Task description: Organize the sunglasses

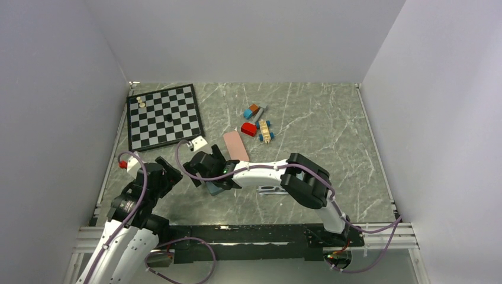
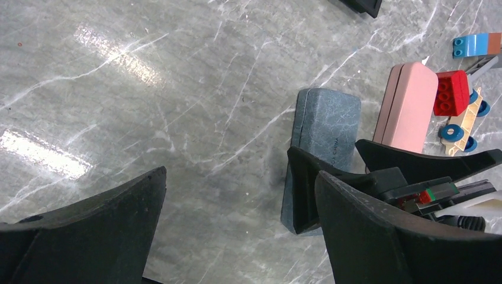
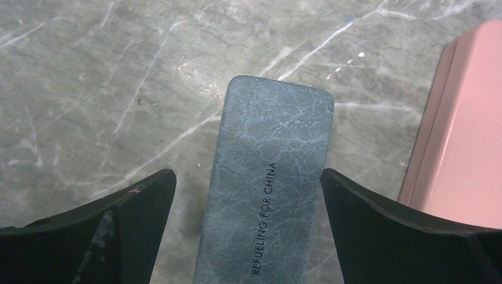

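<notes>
Folded sunglasses show in the top view, by my right arm. A slate-blue oblong case lies shut on the marble table, printed "REFUELING FOR CHINA". My right gripper is open just above it, one finger on each side, not touching it. The case also shows in the left wrist view and, mostly hidden under the gripper, in the top view. A pink oblong case lies shut just right of it. My left gripper is open and empty over bare table, left of the blue case.
A chessboard lies at the back left with a few pieces on its corner. Toy blocks sit behind the pink case, with a red one among them. White walls enclose the table.
</notes>
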`<state>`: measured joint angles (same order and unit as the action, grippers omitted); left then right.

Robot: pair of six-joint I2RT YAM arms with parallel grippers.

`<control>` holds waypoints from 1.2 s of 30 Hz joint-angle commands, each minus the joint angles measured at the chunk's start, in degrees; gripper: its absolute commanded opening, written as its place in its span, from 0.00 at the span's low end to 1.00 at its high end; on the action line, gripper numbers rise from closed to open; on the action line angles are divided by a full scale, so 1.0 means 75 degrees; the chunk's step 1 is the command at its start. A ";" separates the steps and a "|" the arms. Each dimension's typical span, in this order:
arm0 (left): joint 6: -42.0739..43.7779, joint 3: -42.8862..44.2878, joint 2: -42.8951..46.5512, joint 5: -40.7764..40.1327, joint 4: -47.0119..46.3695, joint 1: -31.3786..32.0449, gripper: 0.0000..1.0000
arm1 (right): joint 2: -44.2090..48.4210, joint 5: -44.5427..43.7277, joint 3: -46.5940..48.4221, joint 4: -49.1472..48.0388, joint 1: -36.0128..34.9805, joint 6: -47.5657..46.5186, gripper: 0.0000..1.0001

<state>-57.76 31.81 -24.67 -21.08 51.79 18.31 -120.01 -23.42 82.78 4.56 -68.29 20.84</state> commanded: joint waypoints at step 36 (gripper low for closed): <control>0.1584 -0.0249 -0.1701 0.7696 -1.0486 -0.0027 0.99 | 0.5995 0.8766 -0.4426 -0.5525 0.3618 0.2188 0.09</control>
<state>-43.83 27.77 -33.82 21.78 -6.52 18.24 -77.67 30.55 50.83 -25.96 -41.04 33.67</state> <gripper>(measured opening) 0.994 0.709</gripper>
